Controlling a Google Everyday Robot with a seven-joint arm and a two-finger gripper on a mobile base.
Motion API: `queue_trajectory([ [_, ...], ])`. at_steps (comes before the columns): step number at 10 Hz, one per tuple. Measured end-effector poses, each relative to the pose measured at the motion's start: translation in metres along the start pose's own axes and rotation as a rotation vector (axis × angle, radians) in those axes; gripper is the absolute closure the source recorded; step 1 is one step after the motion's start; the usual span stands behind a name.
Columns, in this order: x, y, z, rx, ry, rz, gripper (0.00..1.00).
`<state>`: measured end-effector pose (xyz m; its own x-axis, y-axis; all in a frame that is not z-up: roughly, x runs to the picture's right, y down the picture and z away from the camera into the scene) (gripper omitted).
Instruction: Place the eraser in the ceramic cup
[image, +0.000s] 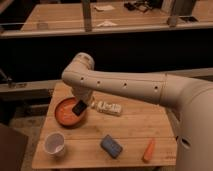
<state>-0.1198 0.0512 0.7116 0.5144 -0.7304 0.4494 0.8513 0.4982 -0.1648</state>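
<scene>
Camera view looks down over a wooden table (135, 127), and from where I stand the biggest thing by far is the robot's white arm (130, 87), which sweeps in from the right and bends at a rounded elbow above the table's back left part. From that elbow the wrist drops to the gripper (79, 108), which hangs over the right side of the orange plate (65, 112). Its jaws are pressed together on the eraser (78, 108), a small flat black block, tilted, sticking out below the fingers high above the plate.

The plate sits at the left of the table, shallow and round. Just right of it lies a white printed tube (108, 107), flat on its side. Nearer the front edge, a blue-grey block (111, 146) rests at an angle, and to its right is a small orange carrot-shaped piece (149, 149).

At the front left corner stands the ceramic cup (54, 144), white, upright, pale inside, well apart from the gripper.
</scene>
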Motion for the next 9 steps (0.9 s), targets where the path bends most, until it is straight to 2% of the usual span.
queue_trajectory([
  [4,-0.01,-0.015,-0.005,0.0,-0.014,-0.03,0.99],
  [9,-0.034,-0.036,-0.007,0.003,-0.04,-0.079,0.99],
])
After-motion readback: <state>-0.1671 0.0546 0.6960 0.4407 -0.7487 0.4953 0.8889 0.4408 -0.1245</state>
